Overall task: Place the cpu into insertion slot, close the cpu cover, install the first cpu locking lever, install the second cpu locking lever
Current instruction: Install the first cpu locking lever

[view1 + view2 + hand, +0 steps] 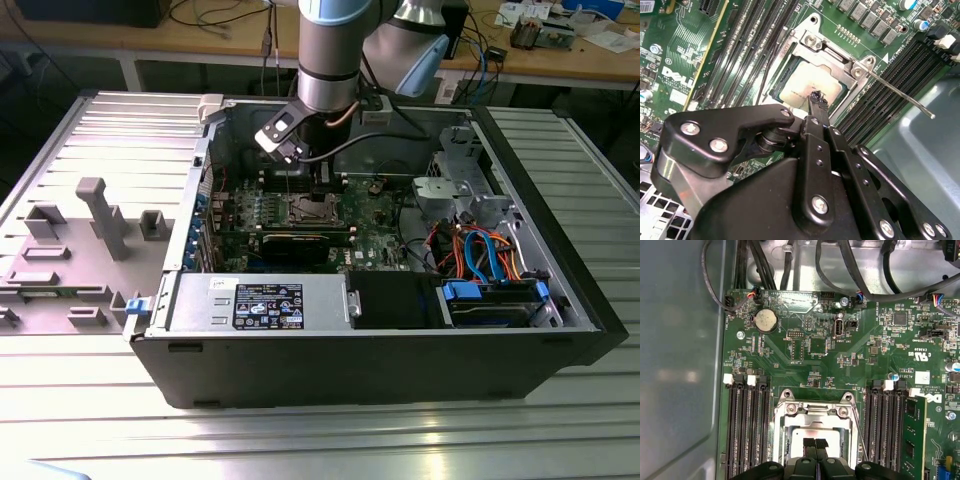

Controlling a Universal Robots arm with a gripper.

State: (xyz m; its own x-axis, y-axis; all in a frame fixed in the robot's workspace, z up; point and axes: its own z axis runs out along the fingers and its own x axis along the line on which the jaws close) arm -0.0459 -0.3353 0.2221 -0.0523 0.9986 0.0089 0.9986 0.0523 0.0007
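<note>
The cpu lies flat in the insertion slot on the green motherboard, its pale metal top showing through the window of the cpu cover. The silver cpu cover is down over the chip. My gripper is shut with nothing held, its black fingertips together just above the chip's edge. One thin locking lever juts out free past the socket's corner. A second thin lever runs along the opposite side of the frame.
Black memory slots flank the socket on both sides, with a memory stick beyond. Cables hang over the board's edge, near the grey case wall. The exterior view shows a drive cage, a power supply and coloured wires.
</note>
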